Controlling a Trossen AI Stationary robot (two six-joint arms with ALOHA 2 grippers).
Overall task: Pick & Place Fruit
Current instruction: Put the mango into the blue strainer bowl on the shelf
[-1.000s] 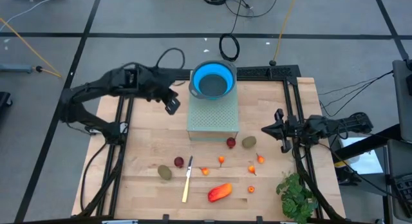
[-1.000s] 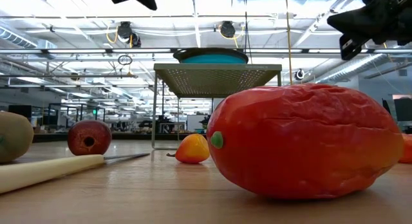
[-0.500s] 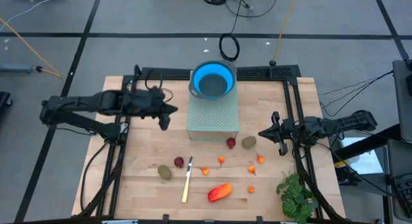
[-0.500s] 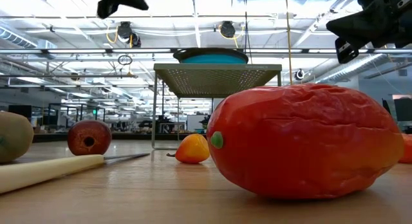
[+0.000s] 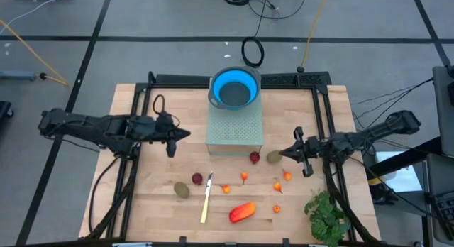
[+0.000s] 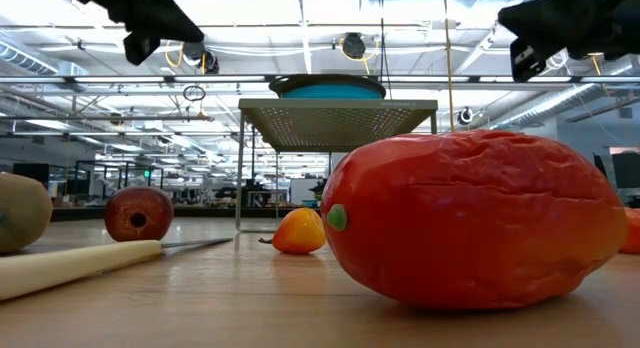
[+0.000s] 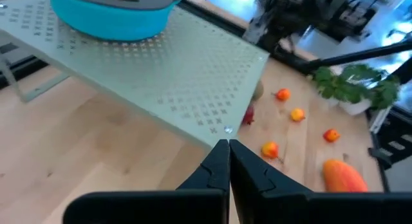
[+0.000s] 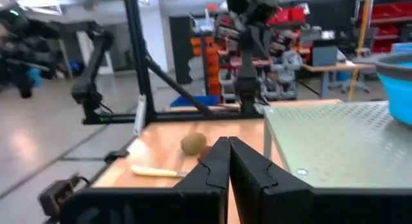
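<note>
Fingers of the left gripper (image 5: 186, 134) pressed together, holding nothing, above bare wood just left of the perforated stand (image 5: 235, 126). Right gripper (image 5: 286, 154) likewise clenched and empty, its tip just beside a kiwi-like oval (image 5: 274, 157); a dark red ball (image 5: 254, 157) just past that. Beyond the right gripper, nearer the table's front edge: tiny orange bits (image 5: 277, 186), red-orange oblong (image 5: 242, 212), knife (image 5: 206, 197), second oval (image 5: 182, 190). Blue bowl (image 5: 235, 87) sits on the stand's far end.

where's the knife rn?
High view: the knife lies on the table's near left-centre, blade pointing away, between the dark red ball on its left and a small orange piece on its right.
</note>
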